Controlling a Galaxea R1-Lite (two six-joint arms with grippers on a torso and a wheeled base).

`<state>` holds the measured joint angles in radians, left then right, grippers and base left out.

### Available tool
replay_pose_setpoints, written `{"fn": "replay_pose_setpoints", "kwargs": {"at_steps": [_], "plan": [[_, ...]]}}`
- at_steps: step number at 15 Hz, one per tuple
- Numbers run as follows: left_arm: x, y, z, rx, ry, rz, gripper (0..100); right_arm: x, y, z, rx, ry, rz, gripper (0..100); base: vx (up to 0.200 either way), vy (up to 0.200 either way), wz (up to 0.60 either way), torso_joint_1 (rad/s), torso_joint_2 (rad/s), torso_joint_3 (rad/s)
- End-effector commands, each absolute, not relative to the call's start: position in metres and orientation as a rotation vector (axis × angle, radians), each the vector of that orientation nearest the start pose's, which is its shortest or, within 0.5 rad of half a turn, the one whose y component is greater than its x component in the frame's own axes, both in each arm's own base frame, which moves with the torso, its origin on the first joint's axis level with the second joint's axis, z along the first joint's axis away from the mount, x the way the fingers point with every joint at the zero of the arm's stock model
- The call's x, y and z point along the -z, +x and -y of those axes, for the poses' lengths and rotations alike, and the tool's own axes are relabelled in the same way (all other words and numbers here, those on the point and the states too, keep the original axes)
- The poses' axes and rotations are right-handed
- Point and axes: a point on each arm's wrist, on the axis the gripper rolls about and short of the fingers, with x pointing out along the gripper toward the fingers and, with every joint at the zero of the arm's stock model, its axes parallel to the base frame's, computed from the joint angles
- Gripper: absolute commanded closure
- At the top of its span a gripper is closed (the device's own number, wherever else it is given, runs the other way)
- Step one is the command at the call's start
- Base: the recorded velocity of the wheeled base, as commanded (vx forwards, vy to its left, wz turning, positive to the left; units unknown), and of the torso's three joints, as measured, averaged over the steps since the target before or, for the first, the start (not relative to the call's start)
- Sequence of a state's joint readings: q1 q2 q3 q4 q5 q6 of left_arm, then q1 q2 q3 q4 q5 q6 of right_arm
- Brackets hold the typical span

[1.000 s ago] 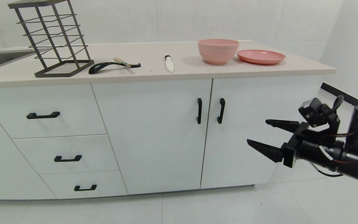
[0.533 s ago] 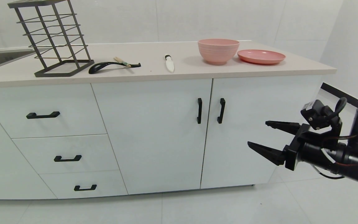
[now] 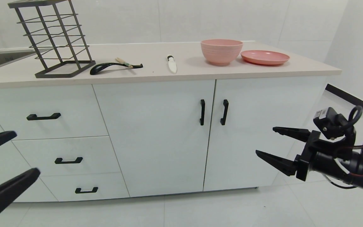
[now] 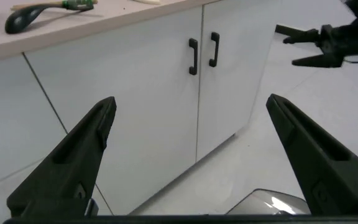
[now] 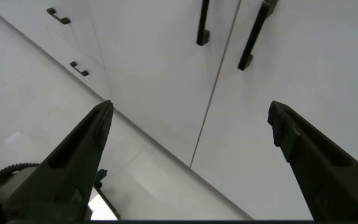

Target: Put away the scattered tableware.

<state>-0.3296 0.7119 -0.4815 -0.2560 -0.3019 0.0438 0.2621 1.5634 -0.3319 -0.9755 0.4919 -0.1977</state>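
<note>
On the beige countertop (image 3: 156,53) lie a black ladle (image 3: 106,67), a small wooden-handled utensil (image 3: 124,62), a white knife (image 3: 171,64), a pink bowl (image 3: 221,51) and a pink plate (image 3: 264,57). The ladle (image 4: 39,11) also appears in the left wrist view. My right gripper (image 3: 267,142) is open and empty, low in front of the right cabinet door, well below the counter. My left gripper (image 3: 17,153) is open and empty at the lower left, before the drawers. In the wrist views, the left gripper (image 4: 190,109) and right gripper (image 5: 191,115) hold nothing.
A black wire rack (image 3: 54,37) stands on the counter's left, beside a sink (image 3: 2,58). Below are three drawers (image 3: 43,117) and two cabinet doors with black handles (image 3: 202,112). The floor before the cabinet is bare tile. The left wrist view shows my right gripper (image 4: 306,46) farther off.
My left gripper has come into the head view at the lower left. My right gripper has sunk slightly and drifted right, still open.
</note>
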Motion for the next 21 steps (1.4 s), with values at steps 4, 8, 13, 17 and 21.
{"fn": "replay_pose_setpoints", "kwargs": {"at_steps": [4, 8, 13, 17, 21], "plan": [[-0.224, 0.129, 0.062, 0.713, 0.119, -0.059, 0, -0.14, 0.222, -0.076, -0.823, -0.161, -0.14, 0, 0.0, 0.0, 0.0, 0.0, 0.0, 0.0], [-0.191, 0.151, 0.096, 0.841, 0.137, -0.14, 0, -0.114, 0.261, -0.085, -0.855, -0.166, -0.189, 0, 0.0, 0.0, 0.0, 0.0, 0.0, 0.0], [-0.17, 0.174, 0.11, 0.849, 0.13, -0.156, 0, -0.074, 0.309, -0.088, -0.896, -0.145, -0.21, 0, 0.0, 0.0, 0.0, 0.0, 0.0, 0.0], [-0.147, 0.186, 0.131, 0.977, 0.123, -0.167, 0, -0.074, 0.341, -0.106, -0.917, -0.159, -0.142, 0, 0.0, 0.0, 0.0, 0.0, 0.0, 0.0], [-0.139, 0.186, 0.156, 1.064, 0.139, -0.147, 0, -0.08, 0.361, -0.107, -0.9, -0.17, -0.084, 0, 0.0, 0.0, 0.0, 0.0, 0.0, 0.0]]}}
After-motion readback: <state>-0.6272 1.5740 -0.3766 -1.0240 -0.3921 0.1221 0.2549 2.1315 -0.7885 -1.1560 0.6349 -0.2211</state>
